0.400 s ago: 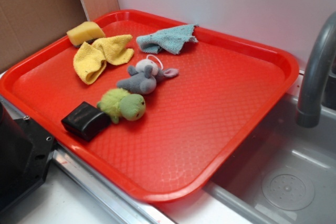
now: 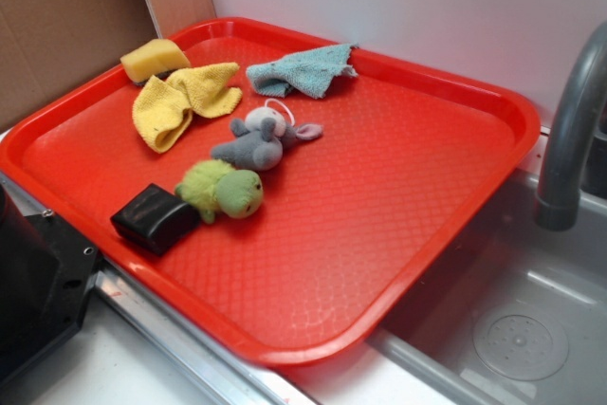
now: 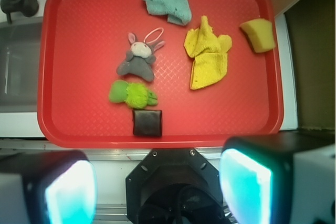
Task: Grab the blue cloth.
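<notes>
The blue cloth [image 2: 302, 70] lies crumpled at the far edge of the red tray [image 2: 379, 234]; in the wrist view it [image 3: 167, 1] sits at the tray's top middle. My gripper [image 3: 157, 184] is open and empty, high above the robot's base, well short of the tray. Its two fingers [image 3: 245, 184] with glowing teal pads frame the bottom of the wrist view. The gripper itself does not show in the exterior view.
On the tray lie a yellow cloth [image 2: 180, 100], a yellow sponge [image 2: 154, 59], a grey plush mouse [image 2: 261, 139], a green plush toy [image 2: 223, 189] and a black block [image 2: 155, 218]. A sink [image 2: 512, 329] with a grey tap [image 2: 569, 130] is right of the tray. The robot's black base [image 3: 173, 187] is near the tray's front.
</notes>
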Action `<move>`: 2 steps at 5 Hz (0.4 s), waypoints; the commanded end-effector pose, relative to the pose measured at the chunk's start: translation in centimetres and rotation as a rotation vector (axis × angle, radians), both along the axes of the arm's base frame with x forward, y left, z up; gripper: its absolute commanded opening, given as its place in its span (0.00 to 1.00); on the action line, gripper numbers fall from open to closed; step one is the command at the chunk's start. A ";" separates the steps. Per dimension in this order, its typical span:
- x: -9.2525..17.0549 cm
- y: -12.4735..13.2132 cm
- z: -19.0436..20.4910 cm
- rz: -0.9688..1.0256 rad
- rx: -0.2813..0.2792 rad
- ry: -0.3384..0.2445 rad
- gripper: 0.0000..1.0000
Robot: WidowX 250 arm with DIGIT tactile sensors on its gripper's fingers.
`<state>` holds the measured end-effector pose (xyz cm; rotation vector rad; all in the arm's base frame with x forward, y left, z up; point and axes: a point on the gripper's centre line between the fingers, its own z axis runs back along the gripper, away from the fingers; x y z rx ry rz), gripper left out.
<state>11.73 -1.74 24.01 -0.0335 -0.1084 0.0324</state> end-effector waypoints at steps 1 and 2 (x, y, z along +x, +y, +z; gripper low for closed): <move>9.8 4.2 -7.7 -0.053 0.081 0.064 1.00; 12.9 5.2 -12.1 -0.096 0.058 0.088 1.00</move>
